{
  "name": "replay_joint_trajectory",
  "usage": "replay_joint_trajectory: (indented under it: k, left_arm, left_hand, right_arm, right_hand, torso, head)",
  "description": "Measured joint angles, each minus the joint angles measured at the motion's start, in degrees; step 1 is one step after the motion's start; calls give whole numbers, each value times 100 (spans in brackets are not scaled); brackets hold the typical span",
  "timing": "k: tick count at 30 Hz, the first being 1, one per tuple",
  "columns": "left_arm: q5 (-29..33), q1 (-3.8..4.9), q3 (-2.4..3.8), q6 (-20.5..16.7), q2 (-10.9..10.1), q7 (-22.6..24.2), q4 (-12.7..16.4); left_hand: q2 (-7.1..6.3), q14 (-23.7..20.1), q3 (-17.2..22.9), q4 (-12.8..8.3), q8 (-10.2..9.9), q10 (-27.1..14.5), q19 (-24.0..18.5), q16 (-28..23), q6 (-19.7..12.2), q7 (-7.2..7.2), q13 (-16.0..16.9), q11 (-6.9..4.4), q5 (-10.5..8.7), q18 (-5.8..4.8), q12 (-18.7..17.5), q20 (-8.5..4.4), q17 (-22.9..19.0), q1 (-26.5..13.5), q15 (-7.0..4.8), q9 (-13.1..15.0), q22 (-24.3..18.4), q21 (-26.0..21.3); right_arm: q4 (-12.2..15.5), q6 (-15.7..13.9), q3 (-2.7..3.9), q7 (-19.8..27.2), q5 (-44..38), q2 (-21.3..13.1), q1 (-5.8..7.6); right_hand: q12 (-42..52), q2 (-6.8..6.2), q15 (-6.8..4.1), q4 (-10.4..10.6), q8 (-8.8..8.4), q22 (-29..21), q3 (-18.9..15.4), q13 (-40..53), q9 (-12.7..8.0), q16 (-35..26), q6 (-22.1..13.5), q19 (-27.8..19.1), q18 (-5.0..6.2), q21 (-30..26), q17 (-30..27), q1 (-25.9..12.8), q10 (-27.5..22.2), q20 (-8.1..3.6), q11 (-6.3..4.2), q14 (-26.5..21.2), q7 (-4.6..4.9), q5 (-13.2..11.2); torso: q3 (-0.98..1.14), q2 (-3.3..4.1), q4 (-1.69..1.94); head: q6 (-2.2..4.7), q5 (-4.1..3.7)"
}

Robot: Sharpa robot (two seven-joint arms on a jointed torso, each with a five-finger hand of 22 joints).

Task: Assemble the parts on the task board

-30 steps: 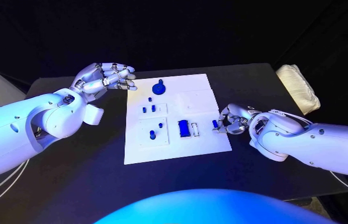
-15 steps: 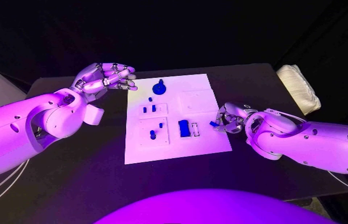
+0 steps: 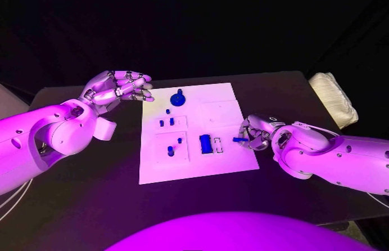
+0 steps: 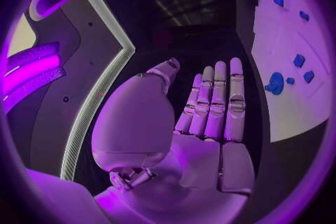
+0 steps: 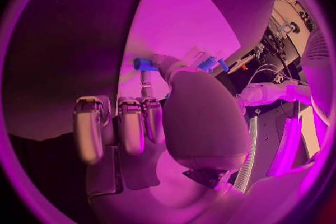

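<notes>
**Asker:** Black tabletop [image 3: 97,200], then — what's on it?

**Me:** One white board [image 3: 198,166] lies in the middle, its long sides running away from me. One folded pale cloth [image 3: 334,98] sits near the far right corner, well apart from the board.

**Asker:** How many blue pieces?

**Me:** From the head camera I count one round knob [image 3: 177,99] near the far edge, three small pegs [image 3: 161,122] by the upper raised square, two more pegs on the lower raised square [image 3: 172,147], and one larger blue block [image 3: 206,143] with a pale slot just beside it. One further small piece [image 3: 239,139] is in my right hand. Some pegs are tiny, so that count may be off.

**Asker:** Your hands?

**Me:** My right hand [image 3: 258,134] is at the board's right edge, over its near half, pinching that small blue piece at my fingertips [image 5: 159,61]; my other fingers are curled in. The piece points in toward the board, near the block and slot. I cannot tell if it touches the board. My left hand [image 3: 119,88] is raised beyond the board's far left corner, holding nothing, fingers loosely bent and apart.

**Asker:** Room to move?

**Me:** Bare black table runs along the board's left side and in front of its near edge. Between the right edge and the cloth lies dark table, partly taken by my right arm [image 3: 340,158].
</notes>
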Motion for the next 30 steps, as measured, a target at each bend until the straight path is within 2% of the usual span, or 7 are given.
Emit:
replay_joint_trajectory:
  k: [2,4,10,19,23,27,30]
  left_arm:
    - [0,0,0,2,2,0,0]
    - [0,0,0,5,7,0,-1]
    - [1,0,0,12,16,-1,-8]
    - [1,0,0,19,17,-1,-11]
    - [1,0,0,21,15,-1,-6]
    - [1,0,0,24,12,-1,-5]
    - [1,0,0,27,13,-2,0]
  left_hand:
    - [0,0,0,0,0,0,0,0,0,0,0,0,0,0,0,0,0,0,0,0,0,0]
    - [0,0,0,0,0,0,0,0,0,0,0,0,0,0,0,0,0,0,0,0,0,0]
    - [15,0,0,0,0,0,0,0,0,0,0,0,0,0,0,0,8,61,0,1,-7,0]
    - [15,0,0,0,0,0,0,0,0,0,-1,0,0,0,0,0,8,61,0,1,-6,0]
    - [15,0,0,0,0,0,0,0,0,0,-1,0,0,0,0,0,7,61,0,1,-6,0]
    - [15,0,0,0,0,0,0,0,0,0,-1,0,0,0,0,0,13,61,0,-3,-6,0]
    - [15,0,0,0,0,0,0,0,0,0,-1,0,0,0,0,0,13,61,0,-5,-6,0]
  right_arm:
    - [17,-19,-3,-9,-1,-6,-3]
    - [54,-51,-12,-26,11,-25,-11]
    - [266,-161,-41,-36,193,-118,-26]
    - [548,-353,-31,24,688,-158,109]
    - [590,-407,-32,50,852,-138,126]
    - [594,-421,-32,50,959,-80,135]
    - [572,-412,-33,29,1016,12,136]
  right_hand:
    - [38,-21,-29,-275,20,2,347,0,12,0,-11,-8,0,13,0,-176,11,-32,-33,29,-11,62]
    - [57,-9,-29,-337,26,5,471,0,13,0,-23,0,0,61,0,-255,12,-41,-51,29,-23,143]
    - [123,50,-49,-345,31,4,574,0,14,1,-31,0,0,143,0,-441,12,-41,-51,8,-31,240]
    - [199,69,-51,-285,37,4,647,0,14,23,-31,-1,0,255,0,-843,3,-81,-83,10,-31,265]
    - [199,19,-72,-206,238,4,578,0,14,23,-31,0,0,299,0,-1017,13,-81,-92,26,-31,288]
    - [199,1,-90,-135,282,3,507,-1,106,23,-30,0,0,300,0,-1180,13,-81,-92,8,-33,218]
    - [199,-15,-90,-66,304,3,440,0,130,23,44,0,0,299,4,-1301,4,-81,-102,7,-106,131]
  torso:
    - [0,-1,-1]
    - [0,-2,-1]
    - [0,-7,-1]
    - [-4,-1,4]
    - [-5,1,8]
    - [-8,2,6]
    - [-7,2,3]
  head:
    - [0,-3]
    - [0,-10]
    - [0,-13]
    - [0,5]
    - [0,18]
    - [0,30]
    - [0,34]
